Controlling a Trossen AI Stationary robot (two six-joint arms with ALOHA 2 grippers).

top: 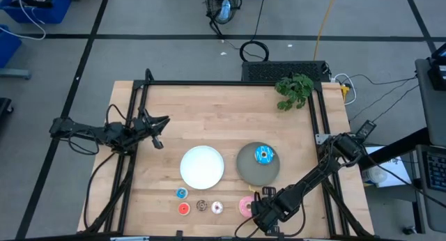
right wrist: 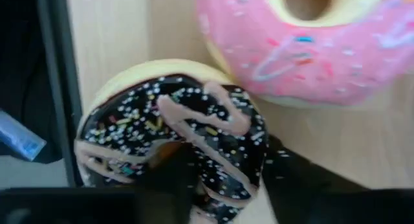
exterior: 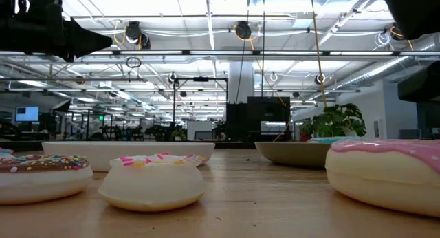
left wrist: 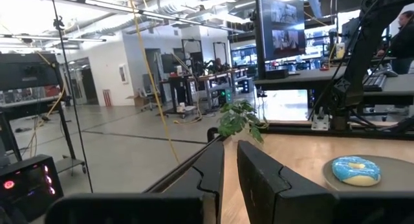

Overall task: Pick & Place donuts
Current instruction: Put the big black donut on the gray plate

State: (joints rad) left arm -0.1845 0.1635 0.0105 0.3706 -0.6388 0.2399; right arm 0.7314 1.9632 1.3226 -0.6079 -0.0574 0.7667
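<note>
A dark brown donut with sprinkles (right wrist: 171, 133) lies at the table's near edge, right beside the pink donut (top: 245, 206). My right gripper (top: 260, 212) stands over it, pointing steeply down, closing on it. A blue donut (top: 264, 155) rests on the grey plate (top: 245, 173). Tiny donuts lie in front of the white plate (top: 202, 166): blue (top: 181, 193), red (top: 184, 208), brown (top: 201, 206) and whitish-pink (top: 217, 208). My left gripper (top: 159, 133) waits slightly open at the table's left side, above the wood. My right gripper is taking the dark brown donut by one side of its ring (right wrist: 242, 162). One finger (right wrist: 171, 179) stands in the hole and the other finger (right wrist: 297, 182) outside the ring. The fingers come from above, slanting down. The donut stays low at the wood beside the pink donut.
The black frame rail (right wrist: 55, 88) runs along the near edge right next to the dark brown donut. A green plant (top: 294, 90) stands at the far right corner. Bare wood lies behind the two plates.
</note>
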